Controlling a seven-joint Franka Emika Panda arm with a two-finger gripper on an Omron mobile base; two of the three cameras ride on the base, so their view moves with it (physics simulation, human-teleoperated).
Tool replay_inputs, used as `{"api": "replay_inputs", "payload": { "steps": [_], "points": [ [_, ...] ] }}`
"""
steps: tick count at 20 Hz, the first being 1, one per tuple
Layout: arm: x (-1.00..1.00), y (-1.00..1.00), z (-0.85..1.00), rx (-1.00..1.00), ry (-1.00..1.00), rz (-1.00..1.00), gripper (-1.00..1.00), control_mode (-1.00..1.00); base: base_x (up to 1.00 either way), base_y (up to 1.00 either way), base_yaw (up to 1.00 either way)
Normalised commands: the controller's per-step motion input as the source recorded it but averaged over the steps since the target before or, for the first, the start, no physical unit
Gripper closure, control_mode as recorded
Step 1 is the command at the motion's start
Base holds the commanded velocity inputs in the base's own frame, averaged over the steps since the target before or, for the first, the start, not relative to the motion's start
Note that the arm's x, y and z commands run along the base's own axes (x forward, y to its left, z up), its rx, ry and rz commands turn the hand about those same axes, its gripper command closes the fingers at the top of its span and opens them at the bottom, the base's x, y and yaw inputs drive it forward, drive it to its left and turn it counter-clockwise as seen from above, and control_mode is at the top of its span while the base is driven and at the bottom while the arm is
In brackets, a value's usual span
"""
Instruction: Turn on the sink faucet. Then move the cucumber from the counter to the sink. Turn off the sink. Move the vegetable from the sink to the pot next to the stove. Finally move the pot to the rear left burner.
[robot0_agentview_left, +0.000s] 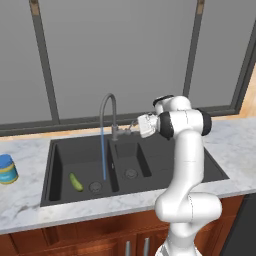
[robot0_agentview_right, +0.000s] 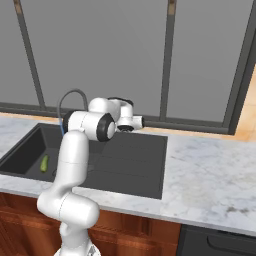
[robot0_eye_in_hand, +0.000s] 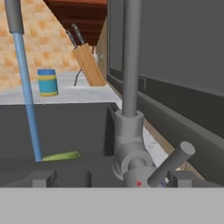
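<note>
Step in hand: you are at the shut-off stage. Water runs and the cucumber (robot0_agentview_left: 76, 182) already lies in the sink (robot0_agentview_left: 150, 167), so the lever is the likely next target.
Water stream (robot0_agentview_left: 103, 155): falls from the sink faucet (robot0_agentview_left: 107, 112) spout into the large bowl, just beside the divider.
Cucumber position: on the floor of the large bowl, just left of its drain, apart from the stream.
Gripper (robot0_eye_in_hand: 109, 179): fingers spread wide, holding nothing; the lever handle (robot0_eye_in_hand: 171, 164) stands between them, not yet touched.
Reason for pose: the hand is levelled at the faucet base so the lever can be pushed.
Counter (robot0_agentview_left: 30, 200): blue-and-yellow can (robot0_agentview_left: 7, 169) rests at its left edge.
Caution: a glancing push may slip off the round lever.
</note>
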Motion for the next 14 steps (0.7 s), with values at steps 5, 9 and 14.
{"api": "replay_inputs", "payload": {
  "steps": [5,9,14],
  "points": [
    [0.14,0.52,0.00,0.00,0.00,0.09,-1.00,-1.00,0.00,0.00,0.00],
    [0.12,0.37,0.00,0.00,0.05,0.01,-1.00,-1.00,0.00,0.00,0.00],
    [0.20,0.34,0.00,0.00,0.08,0.00,-1.00,-1.00,0.00,0.00,0.00]
  ]
}}
